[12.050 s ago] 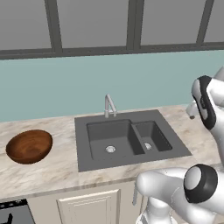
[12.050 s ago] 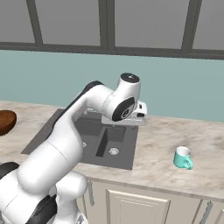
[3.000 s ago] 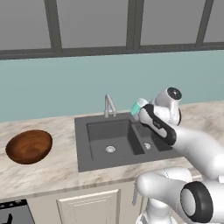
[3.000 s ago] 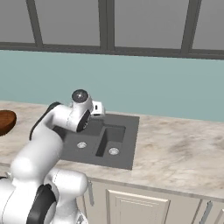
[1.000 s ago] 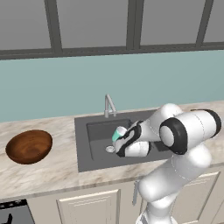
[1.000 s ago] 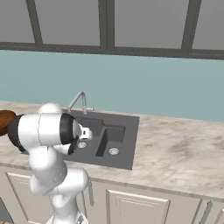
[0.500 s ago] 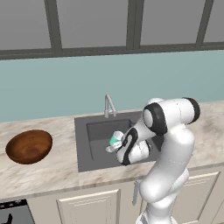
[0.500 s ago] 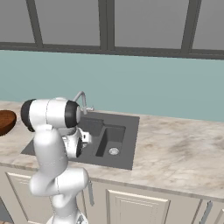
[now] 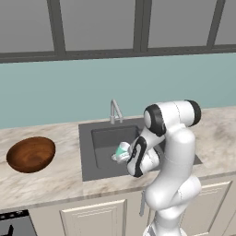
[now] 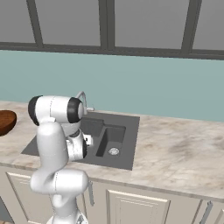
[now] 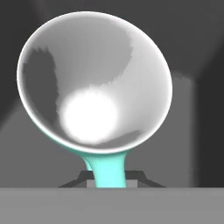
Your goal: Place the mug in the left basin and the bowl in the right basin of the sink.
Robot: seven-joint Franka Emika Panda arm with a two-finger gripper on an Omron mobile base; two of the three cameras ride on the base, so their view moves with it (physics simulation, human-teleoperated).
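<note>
My gripper (image 9: 123,156) is shut on the teal-green mug (image 9: 121,150) and holds it low over the left basin (image 9: 105,140) of the dark grey sink (image 9: 87,152). In the hand view the mug's white interior (image 11: 94,105) faces the camera, and its teal handle (image 11: 109,168) runs down between the finger tips. Dark basin floor lies behind it. The right basin (image 10: 112,139) shows its silver drain (image 10: 113,151). The reddish-brown bowl (image 9: 31,154) rests on the counter left of the sink, with its edge (image 10: 5,121) at the left border of the right base view.
A slim silver faucet (image 9: 115,110) stands at the back rim of the sink. My own arm (image 9: 170,152) rises in front of the sink's right part. Marble counter (image 10: 179,153) stretches to the right, with cabinet doors below.
The arm has folded in closer to its base and the mug has sunk a little lower and leftward into the left basin. The bowl has not moved.
</note>
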